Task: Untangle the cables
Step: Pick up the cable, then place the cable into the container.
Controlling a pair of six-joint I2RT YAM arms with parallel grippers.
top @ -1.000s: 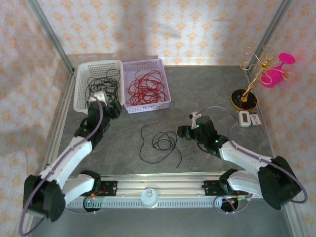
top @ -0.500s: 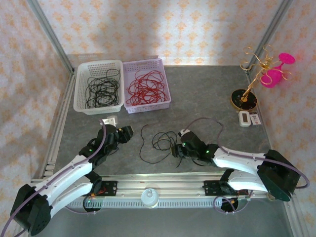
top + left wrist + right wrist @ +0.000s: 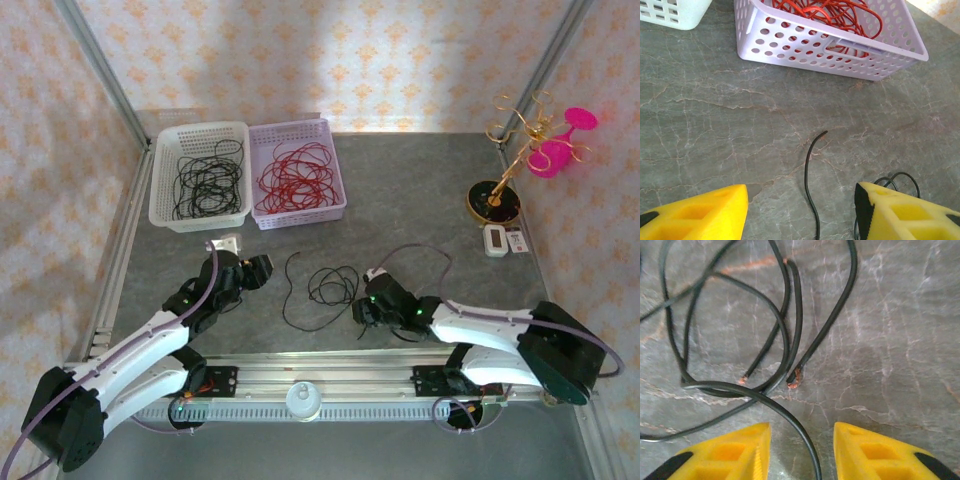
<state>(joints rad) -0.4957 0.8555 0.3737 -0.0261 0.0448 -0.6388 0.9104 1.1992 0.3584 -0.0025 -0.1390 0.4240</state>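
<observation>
Mid-table, black cables (image 3: pixel 333 287) lie clear of baskets (image 3: pixel 300 216).

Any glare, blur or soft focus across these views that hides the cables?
Top external: sharp, bright patch on the back wall, pink glass glowing. Left wrist: crisp, even light on the red cables. Right wrist: slightly soft close-up, black cables readable.

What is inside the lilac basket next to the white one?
A loose heap of red cables lies in the lilac basket. Whether anything sits beneath the coils cannot be told; they cover much of the floor.
</observation>
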